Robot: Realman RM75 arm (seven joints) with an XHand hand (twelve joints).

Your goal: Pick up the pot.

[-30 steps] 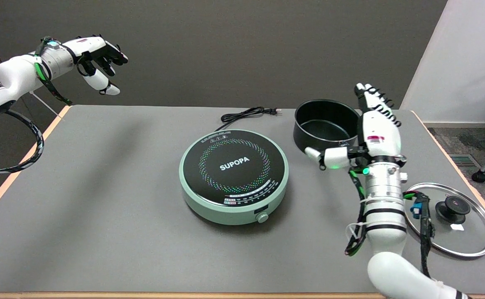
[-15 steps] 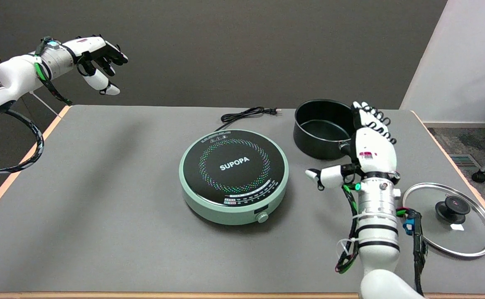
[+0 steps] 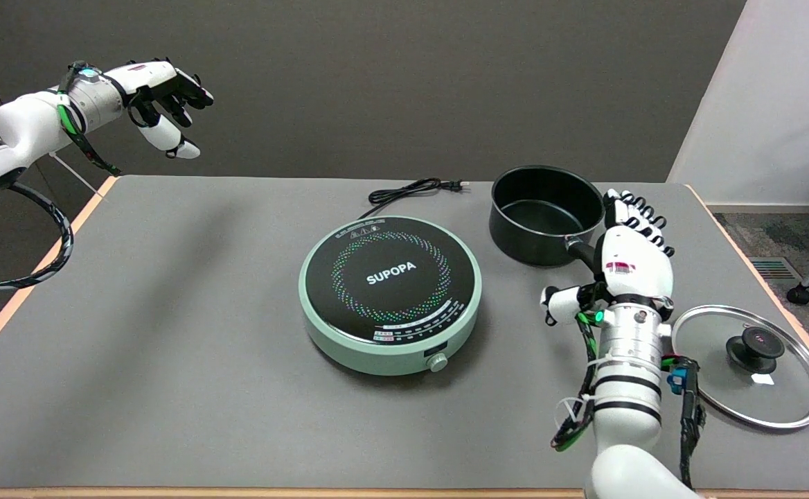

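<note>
**Right hand poised over the saucepan handle, grasp not yet made**

Nearest the camera, at the lower right of the frame, the white right arm rises from the bottom edge, and just to its right a glass lid (image 3: pixel 751 367) with a black knob lies flat on the grey table (image 3: pixel 169 333). Left of the arm, at the centre of the frame, sits the round mint-green induction cooktop (image 3: pixel 390 292).

Above the wrist, the right hand (image 3: pixel 629 256) is seen from its back, with its fingers (image 3: pixel 638 211) reaching toward the upper right and its thumb (image 3: pixel 562 303) stuck out to the left. It holds nothing, and the fingers are apart rather than curled. It hangs directly over the black handle (image 3: pixel 582 249), only a short stub of which shows between the hand and the pot's wall. Whether the palm already touches the handle cannot be told from this view.

The black pot (image 3: pixel 545 213) stands upright and empty on the table in the upper right of the frame, just beyond the hand and right of the cooktop. Behind the cooktop a black power cord (image 3: pixel 411 190) lies coiled near the far edge.

To grasp well, the hand probably needs to settle so the handle lies across the palm, then wrap fingers and thumb from opposite sides. Gripping close to the pot body should limit tipping. A loose or far-out hold would likely let the pot sag or twist as it leaves the table, so the lift should wait until the grip is firm.
</note>
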